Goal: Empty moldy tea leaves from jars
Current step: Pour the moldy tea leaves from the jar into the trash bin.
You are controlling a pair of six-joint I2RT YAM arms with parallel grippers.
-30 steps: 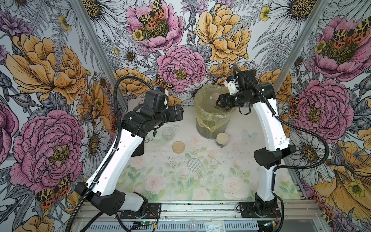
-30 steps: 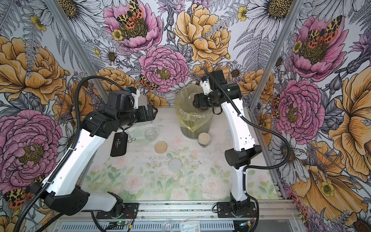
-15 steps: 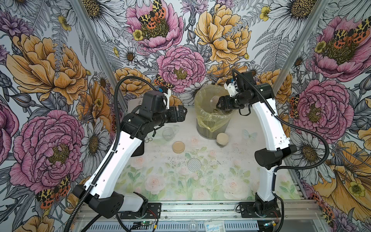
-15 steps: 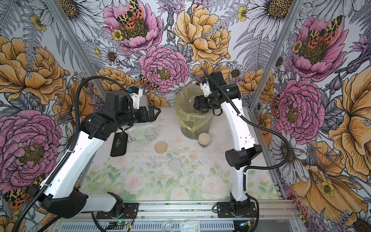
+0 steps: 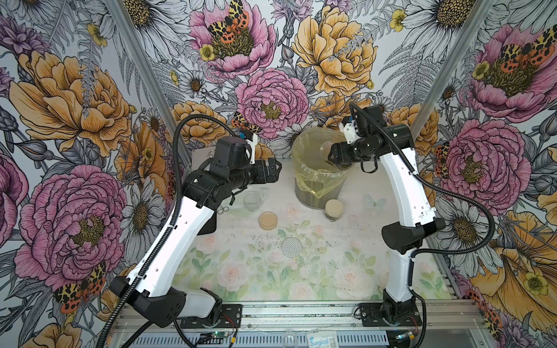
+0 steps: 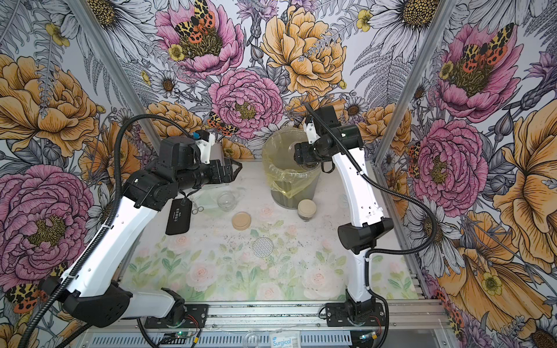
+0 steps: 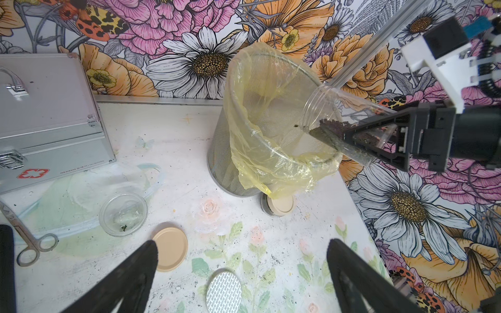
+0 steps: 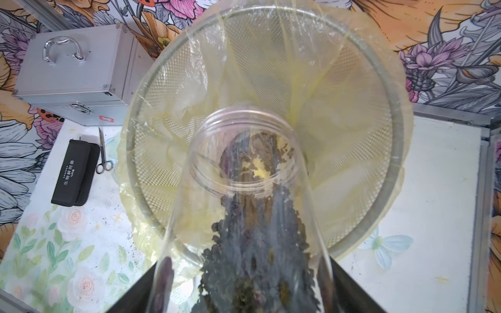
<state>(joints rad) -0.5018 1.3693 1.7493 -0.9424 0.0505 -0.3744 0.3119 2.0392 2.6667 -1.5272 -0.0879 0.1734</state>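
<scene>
My right gripper (image 5: 333, 155) (image 8: 244, 290) is shut on an open clear jar (image 7: 333, 113) (image 8: 244, 168), tilted mouth-down over the bin (image 5: 319, 180). Dark tea leaves (image 8: 257, 244) (image 7: 333, 130) lie along the jar's lower wall up to its mouth, blurred in the right wrist view. My left gripper (image 5: 275, 171) (image 7: 242, 249) hangs open above the table with nothing between its fingers. Below it an empty lidless jar (image 5: 252, 201) (image 7: 123, 214) stands upright. A third jar (image 5: 334, 208) (image 6: 306, 208), closed by a tan lid, stands beside the bin's base with dark leaves inside.
The mesh bin lined with a yellow bag (image 8: 393, 135) stands at the back. A loose tan lid (image 5: 268, 220) and a silver dotted lid (image 5: 291, 247) lie on the table. A silver case (image 7: 46, 116), scissors (image 6: 196, 208) and a black pouch (image 6: 179, 217) sit at the left.
The left arm has shifted very slightly. The right gripper keeps the jar tilted over the bin in about the same place.
</scene>
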